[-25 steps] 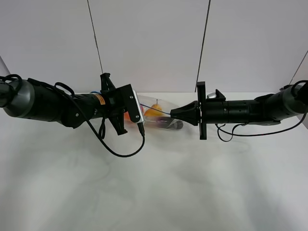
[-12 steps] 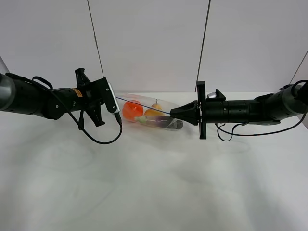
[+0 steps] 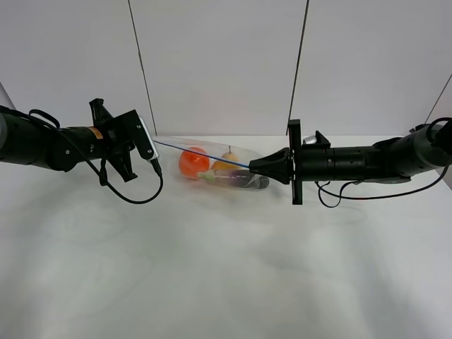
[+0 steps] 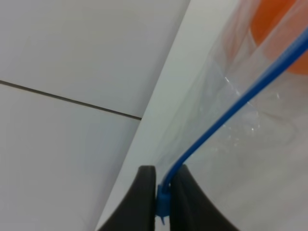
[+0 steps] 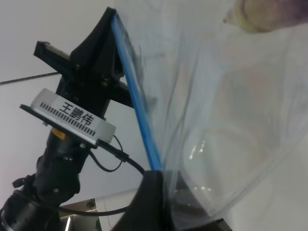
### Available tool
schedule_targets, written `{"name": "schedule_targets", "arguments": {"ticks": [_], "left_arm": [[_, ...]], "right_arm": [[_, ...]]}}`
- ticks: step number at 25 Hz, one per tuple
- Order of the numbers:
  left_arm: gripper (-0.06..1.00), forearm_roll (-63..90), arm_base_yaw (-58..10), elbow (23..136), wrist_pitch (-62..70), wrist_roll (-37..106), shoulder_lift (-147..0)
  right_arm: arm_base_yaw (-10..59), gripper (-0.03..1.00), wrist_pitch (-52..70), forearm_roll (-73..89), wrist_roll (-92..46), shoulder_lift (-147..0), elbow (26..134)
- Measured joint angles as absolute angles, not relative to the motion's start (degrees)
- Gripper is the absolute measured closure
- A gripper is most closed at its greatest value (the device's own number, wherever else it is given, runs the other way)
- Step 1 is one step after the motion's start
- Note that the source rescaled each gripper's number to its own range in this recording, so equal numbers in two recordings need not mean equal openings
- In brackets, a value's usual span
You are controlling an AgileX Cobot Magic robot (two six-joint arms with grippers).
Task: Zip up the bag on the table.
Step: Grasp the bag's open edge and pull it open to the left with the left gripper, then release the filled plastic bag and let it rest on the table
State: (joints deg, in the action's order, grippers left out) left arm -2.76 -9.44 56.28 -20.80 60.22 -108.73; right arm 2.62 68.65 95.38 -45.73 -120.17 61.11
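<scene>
A matte white worktop (image 3: pixel 226 282) with a pale panelled wall (image 3: pixel 219 63) behind it fills the scene; dark, thin seams split the wall into broad panels.

At the bag's left end, the left arm's dark, cylindrical forearm (image 3: pixel 42 145) reaches in, a black cable (image 3: pixel 134 196) looping beneath it. Its left end effector (image 3: pixel 152 143) is closed narrow: in the left wrist view two smooth black fingers (image 4: pixel 144 197) pinch the tip of the blue zipper strip (image 4: pixel 231 110) between them, with no gap showing.

The bag (image 3: pixel 212 169) itself lies toward the back of the worktop, stretched between the two arms. It is clear, crinkly film catching small glints, and the thin strip (image 3: pixel 201 155) runs taut and straight along its upper edge, sloping down toward the right. Inside it, nearest the left end, sits a round, glossy orange fruit (image 3: pixel 193 162); right of that a yellow, pear-shaped piece (image 3: pixel 227 162); lower right, a long dark purple vegetable (image 3: pixel 244 181).

At the bag's right end, the right end effector (image 3: pixel 254 167) tapers to a black point and is closed tight on the corner where the strip ends; the right wrist view shows the plastic gathered into folds at the fingers (image 5: pixel 154 192). The right arm (image 3: pixel 367 164) extends away from the bag, a thin cable hanging under it.
</scene>
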Motion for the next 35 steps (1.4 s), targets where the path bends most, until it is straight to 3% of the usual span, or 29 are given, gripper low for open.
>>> {"name": "schedule_targets", "arguments": {"ticks": [5,7,10,12,15,20,26,35], "left_arm": [[0.94,-2.76,-9.44,56.28,-20.8,59.29,-108.73],[0.88,-2.69,-9.44,56.28,-20.8,57.48,-108.73],[0.54,-1.04,-7.91,56.28,-20.8,54.47,-108.73],[0.23,-0.64,-6.96,56.28,-20.8,52.76,-108.73],[0.01,-0.64,-4.35,56.28,-20.8,51.75,-108.73],[-0.05,0.0,2.49,56.28,-20.66,46.61,-108.73],[-0.06,6.68,3.51,57.92,-11.25,28.71,-108.73],[-0.06,8.19,3.51,76.52,39.76,13.99,-108.79]], "right_arm": [[2.62,0.97,68.65,95.38,-45.73,-120.17,61.11],[2.62,0.97,68.65,95.26,-45.73,-120.17,61.11],[2.31,0.97,68.72,93.73,-45.73,-120.17,61.04],[2.31,0.97,68.77,93.49,-45.73,-120.17,61.04],[2.31,0.97,68.8,93.38,-45.73,-120.17,61.04],[2.31,0.97,68.8,93.38,-45.73,-120.17,61.04],[2.31,0.97,68.8,93.38,-45.73,-120.17,61.04],[2.31,0.97,68.84,93.38,-45.78,-120.17,61.04]]}}
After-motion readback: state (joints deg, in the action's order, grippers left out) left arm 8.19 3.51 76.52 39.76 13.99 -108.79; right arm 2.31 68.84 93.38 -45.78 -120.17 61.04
